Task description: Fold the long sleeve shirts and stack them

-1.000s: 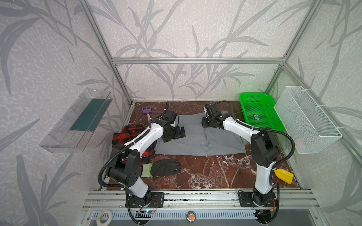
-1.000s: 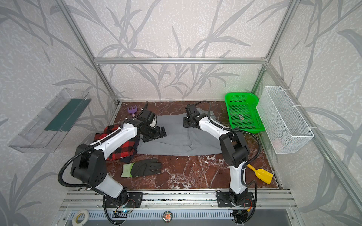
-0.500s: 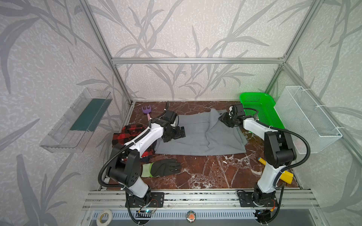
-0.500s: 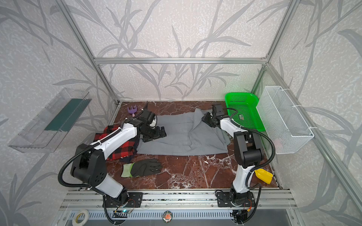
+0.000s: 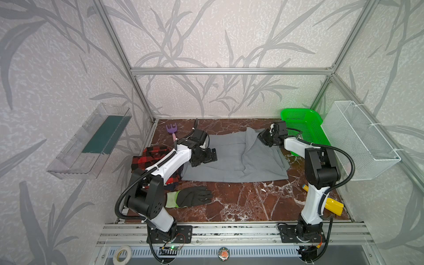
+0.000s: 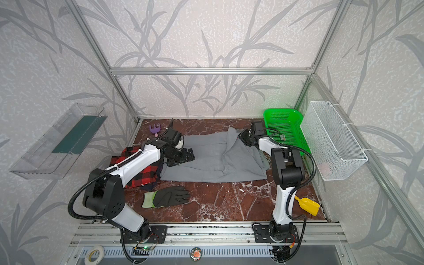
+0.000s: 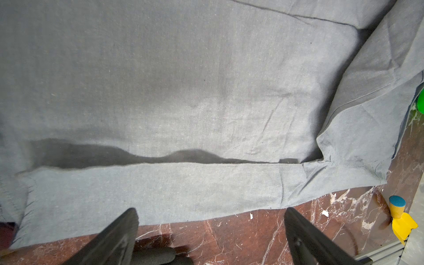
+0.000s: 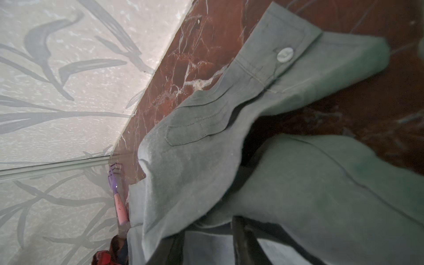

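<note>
A papered enclosure [image 5: 229, 46] walls in a red-brown marbled table [image 5: 241, 202]. On it the grey shirt [image 5: 229, 160] lies spread mostly flat toward the back, its long axis running across the table from one arm to the other. The red-and-black plaid shirt [image 5: 149, 158] lies bunched at its left end, partly under the left arm; whether the two cloths overlap I cannot tell. The right end effector [image 5: 263, 138] sits at the grey shirt's far right corner, jaws part open above the cloth, not yet closed on the ridge that rises beside it. In the right wrist view the sleeve [image 8: 229, 114] trails away from it, cuff button [image 8: 284, 55] showing. The body of the shirt lies to this end effector's left, so I judge the fold must travel leftward along that long axis, and the right arm is nearer. The left end effector [image 5: 206, 159] hovers spread wide over the shirt's left end, holding nothing. A black glove [image 5: 195, 196] lies nearer the front, apart from both shirts.
</note>
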Controlling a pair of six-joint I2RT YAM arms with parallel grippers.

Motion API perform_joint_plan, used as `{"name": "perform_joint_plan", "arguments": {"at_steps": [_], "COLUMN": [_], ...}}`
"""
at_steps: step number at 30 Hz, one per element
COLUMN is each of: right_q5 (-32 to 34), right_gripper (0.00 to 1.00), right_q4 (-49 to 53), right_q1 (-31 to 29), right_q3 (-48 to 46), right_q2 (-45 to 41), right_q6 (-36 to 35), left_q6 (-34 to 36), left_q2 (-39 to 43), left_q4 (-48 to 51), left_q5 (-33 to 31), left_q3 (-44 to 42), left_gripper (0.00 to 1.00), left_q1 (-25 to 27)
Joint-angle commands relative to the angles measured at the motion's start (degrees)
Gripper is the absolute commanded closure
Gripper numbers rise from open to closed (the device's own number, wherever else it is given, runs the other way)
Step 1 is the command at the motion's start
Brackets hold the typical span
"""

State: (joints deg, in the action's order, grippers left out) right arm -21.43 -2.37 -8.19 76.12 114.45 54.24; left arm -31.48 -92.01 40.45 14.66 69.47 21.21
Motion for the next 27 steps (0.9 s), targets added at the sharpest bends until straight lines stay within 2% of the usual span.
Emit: {"name": "perform_joint_plan", "arguments": {"at_steps": [1, 5, 9, 14, 18, 21, 27], "right_q5": [-1.81, 2.53, 5.5, 8.32, 7.11, 8.62, 8.67], "right_gripper": [0.69, 0.69, 0.66, 0.65, 0.65, 0.65, 0.66], "right_q4": [-4.25, 1.17, 3.84, -0.59, -4.92, -9.21, -13.33], "right_q1": [-0.16, -0.16, 0.19, 0.45, 0.71, 0.7, 0.67], "right_q3": [0.99, 0.9, -1.39, -6.78, -7.23, -9.41, -7.34], "right_q2": [-0.95, -3.59, -5.08, -7.72, -7.64, -8.24, -6.08], "right_q6": [2.51, 1.68, 5.07, 9.18, 10.88, 13.5, 15.46], "left_q6": [0.32, 0.3, 0.42, 0.46, 0.4, 0.53, 0.48], "left_q2": [1.04, 1.0, 1.28, 1.48, 1.53, 1.6, 1.4], "left_q4": [0.6, 0.69, 0.7, 0.86, 0.95, 0.86, 0.82], "left_q5": [-0.46, -0.37, -0.57, -0.77, -0.77, -0.92, -0.92], "left_q3": [-0.41, -0.4, -0.44, -0.4, -0.31, -0.36, -0.3], "left_gripper": [0.01, 0.01, 0.01, 0.01, 0.01, 0.01, 0.01], "left_q1": [-0.21, -0.21, -0.21, -0.21, -0.21, -0.23, -0.3]}}
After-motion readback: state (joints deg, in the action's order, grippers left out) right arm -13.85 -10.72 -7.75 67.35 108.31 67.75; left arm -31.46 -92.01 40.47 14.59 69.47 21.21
